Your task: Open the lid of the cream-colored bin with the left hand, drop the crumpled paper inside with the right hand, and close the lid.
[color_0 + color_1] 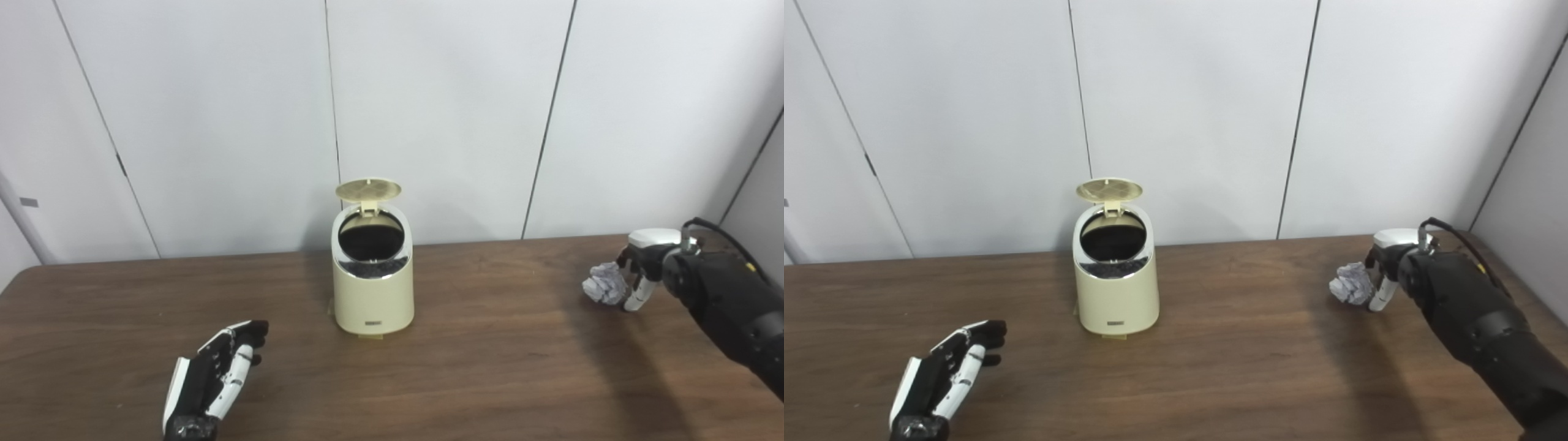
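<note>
Cream-colored bin (372,288) stands mid-bench, near the back wall (441,110). Its lid (368,189) is flipped up at 12 o'clock, the dark opening exposed. Left hand (211,380) hovers low over the wooden bench (478,367) at 7 o'clock from the bin, well apart, fingers (245,343) loosely spread, holding nothing. Right hand (1387,266) is at 3 o'clock, far side of the bench, fingers part open beside the crumpled paper (1350,283), not yet gripping it. Paper may be on the surface or just off it; cannot tell for sure.
</note>
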Available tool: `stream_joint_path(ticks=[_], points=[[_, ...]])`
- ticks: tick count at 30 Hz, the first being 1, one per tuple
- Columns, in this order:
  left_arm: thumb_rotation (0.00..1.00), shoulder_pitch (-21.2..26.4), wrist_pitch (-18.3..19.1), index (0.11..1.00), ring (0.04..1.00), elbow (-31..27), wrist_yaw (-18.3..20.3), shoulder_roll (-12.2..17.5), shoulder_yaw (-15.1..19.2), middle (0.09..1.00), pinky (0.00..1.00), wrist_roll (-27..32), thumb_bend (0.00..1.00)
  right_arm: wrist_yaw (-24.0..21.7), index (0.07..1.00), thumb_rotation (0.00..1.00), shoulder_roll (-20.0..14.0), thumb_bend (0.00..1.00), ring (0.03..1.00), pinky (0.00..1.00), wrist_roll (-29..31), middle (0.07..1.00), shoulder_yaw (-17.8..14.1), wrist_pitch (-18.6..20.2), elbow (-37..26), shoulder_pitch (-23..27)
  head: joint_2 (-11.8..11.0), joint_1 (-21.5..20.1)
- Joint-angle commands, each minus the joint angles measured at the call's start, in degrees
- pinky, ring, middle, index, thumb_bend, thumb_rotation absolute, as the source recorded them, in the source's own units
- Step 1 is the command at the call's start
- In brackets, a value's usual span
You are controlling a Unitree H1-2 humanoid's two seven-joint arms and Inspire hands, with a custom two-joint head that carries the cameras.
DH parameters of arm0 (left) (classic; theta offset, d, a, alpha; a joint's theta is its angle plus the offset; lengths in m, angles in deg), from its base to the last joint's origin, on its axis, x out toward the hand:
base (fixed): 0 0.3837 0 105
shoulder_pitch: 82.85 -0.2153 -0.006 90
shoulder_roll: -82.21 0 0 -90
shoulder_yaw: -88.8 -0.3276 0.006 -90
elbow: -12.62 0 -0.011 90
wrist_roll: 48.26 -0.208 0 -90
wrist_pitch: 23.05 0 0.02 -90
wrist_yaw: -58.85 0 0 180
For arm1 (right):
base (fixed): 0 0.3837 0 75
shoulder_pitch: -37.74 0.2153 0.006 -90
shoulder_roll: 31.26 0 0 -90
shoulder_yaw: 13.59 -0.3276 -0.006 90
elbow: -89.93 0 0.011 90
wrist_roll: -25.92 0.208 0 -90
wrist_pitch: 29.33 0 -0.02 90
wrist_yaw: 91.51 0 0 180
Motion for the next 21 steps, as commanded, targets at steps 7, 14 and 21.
stream_joint_path(ticks=[7, 14, 21], points=[[0.59, 1.4, -1.6, 0.734, 0.766, -1.1, 0.0, 0.3, -0.1, 0.759, 0.70, -0.2, 0.14, -2.8, 0.864, 0.23, -0.4, 0.93, 0.664, 0.55, 1.0, 0.746, -0.9, 1.2, -1.3, 3.6, 0.2, 0.0], [0.59, 1.5, -1.5, 0.733, 0.762, -1.2, -0.2, 0.2, -0.4, 0.757, 0.70, -0.8, 0.14, -5.7, 0.885, 0.23, 0.0, 0.95, 0.697, 0.59, 1.4, 0.782, -0.8, 2.3, -1.5, 5.3, 0.2, 0.0], [0.59, 1.6, -1.7, 0.726, 0.755, -0.8, -0.4, 0.1, -0.5, 0.751, 0.69, -1.0, 0.14, -7.2, 0.894, 0.27, 0.6, 1.00, 0.752, 0.60, 0.0, 0.827, 0.7, 3.0, 0.6, 8.0, 0.0, 0.1]])
